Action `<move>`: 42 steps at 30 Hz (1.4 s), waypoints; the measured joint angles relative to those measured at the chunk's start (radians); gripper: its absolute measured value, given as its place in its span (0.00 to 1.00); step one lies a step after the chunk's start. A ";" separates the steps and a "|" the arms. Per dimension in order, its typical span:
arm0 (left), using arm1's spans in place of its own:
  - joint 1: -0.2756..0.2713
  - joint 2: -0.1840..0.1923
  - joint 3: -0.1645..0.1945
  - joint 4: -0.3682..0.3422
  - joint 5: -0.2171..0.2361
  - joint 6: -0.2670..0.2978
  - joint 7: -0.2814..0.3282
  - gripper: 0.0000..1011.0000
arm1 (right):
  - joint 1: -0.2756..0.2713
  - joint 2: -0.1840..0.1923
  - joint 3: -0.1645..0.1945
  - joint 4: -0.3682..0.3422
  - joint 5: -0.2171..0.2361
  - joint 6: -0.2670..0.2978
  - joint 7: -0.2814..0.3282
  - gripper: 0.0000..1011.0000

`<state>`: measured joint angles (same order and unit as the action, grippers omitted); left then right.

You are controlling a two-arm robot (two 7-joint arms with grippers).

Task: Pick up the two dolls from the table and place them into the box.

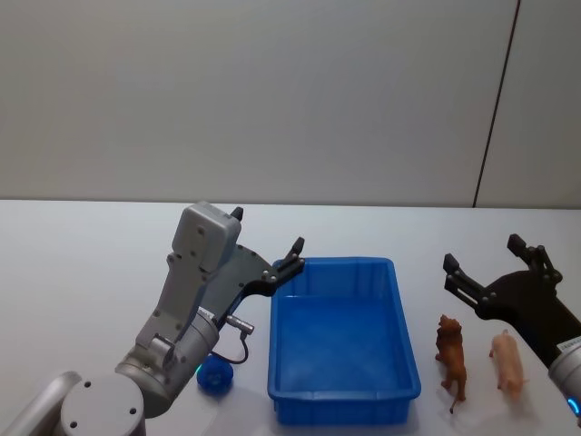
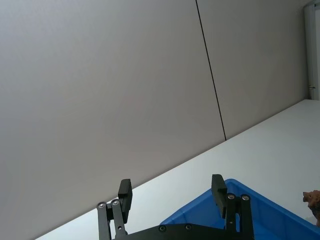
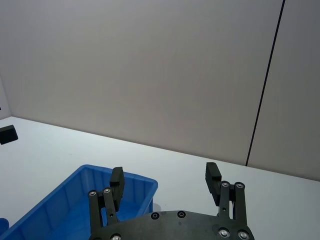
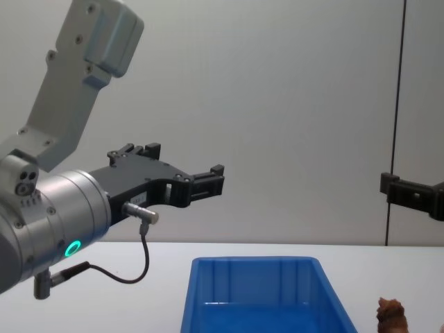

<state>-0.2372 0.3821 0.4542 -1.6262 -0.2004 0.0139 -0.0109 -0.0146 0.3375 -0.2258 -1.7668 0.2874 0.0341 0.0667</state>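
Blue glossy plastic: the thick-rimmed, slope-walled box (image 1: pixel 340 407) sits on the white table (image 1: pixel 91 272). Just right of it stand the shaggy reddish-brown doll (image 1: pixel 451 359) and the smooth pink doll (image 1: pixel 508 361). Above them the right gripper (image 1: pixel 483 252) hovers, fingers spread and empty. By the box's far left corner, the left gripper (image 1: pixel 268 229) is likewise agape.

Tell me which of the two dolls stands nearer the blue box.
The shaggy reddish-brown four-legged doll: it stands just right of the bright blue plastic box, while the smooth pale pink doll stands farther right, beyond it.
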 joint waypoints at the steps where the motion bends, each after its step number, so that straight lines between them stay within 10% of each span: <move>1: 0.000 0.000 0.000 0.000 0.000 0.000 0.000 0.99 | 0.000 0.000 0.000 0.000 0.000 0.000 0.000 0.99; 42: 0.000 0.000 0.000 0.000 0.000 0.000 0.000 0.99 | -0.021 0.026 0.018 0.015 0.001 0.055 0.009 0.99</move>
<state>-0.2372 0.3821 0.4542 -1.6262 -0.2004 0.0139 -0.0109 -0.0352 0.3638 -0.2079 -1.7517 0.2886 0.0893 0.0762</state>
